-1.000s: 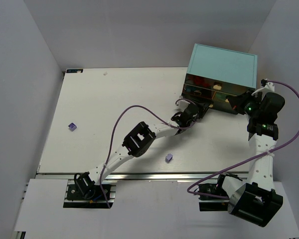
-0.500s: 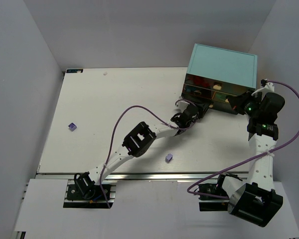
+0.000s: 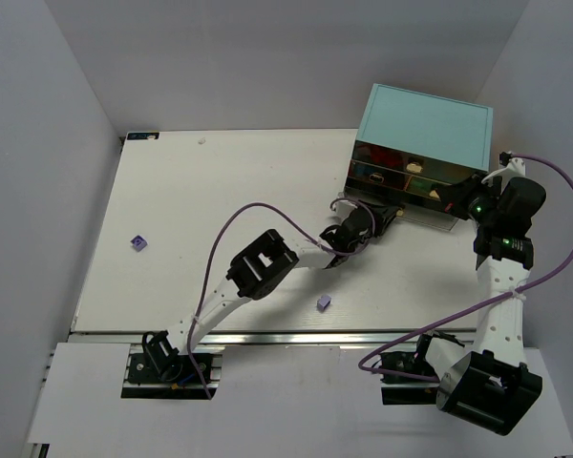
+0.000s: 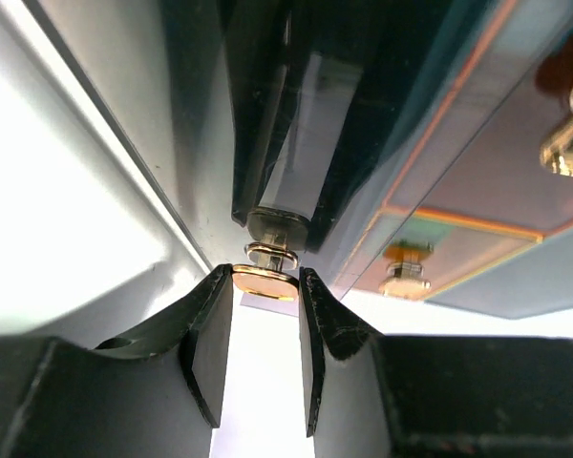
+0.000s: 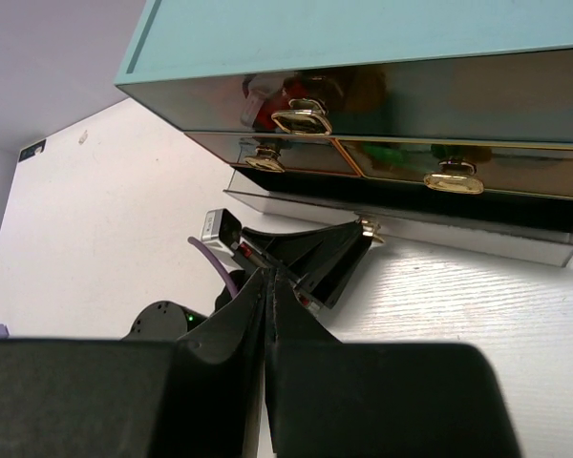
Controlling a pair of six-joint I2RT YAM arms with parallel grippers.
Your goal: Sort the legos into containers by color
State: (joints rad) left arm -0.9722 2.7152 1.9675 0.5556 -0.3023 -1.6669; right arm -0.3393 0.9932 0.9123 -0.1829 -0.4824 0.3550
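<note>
Near edge: 1 small lavender plastic studded brick (image 3: pixel 324 301) lies on the white surface (image 3: pixel 220 181), just in front of the left arm (image 3: pixel 258 267). A second lavender brick (image 3: pixel 138 242) lies alone, well apart, toward the left side of the surface. Both are outside any drawer.

Mid-field: the left arm reaches diagonally toward the cabinet. The left fingers (image 4: pixel 206 343) are clamped on the flat tan metal handle (image 4: pixel 265 281) of the clear plastic bottom drawer (image 3: pixel 422 217), with 1 pad touching each side of it. That drawer stands partly out of the cabinet front, while the drawers above it sit flush.

Right side: the right fingers (image 5: pixel 256 320) are pressed together with nothing between them. They sit near the right end of the open drawer, and whether they touch it cannot be told.

Far: the light teal rectangular cabinet (image 3: pixel 425 119) stands at the far right of the surface. Behind the clear fronts, red shapes (image 5: pixel 294 93) show in the top drawer and green shapes (image 5: pixel 399 153) in the middle right drawer. Both are too blurred by reflections to count.
</note>
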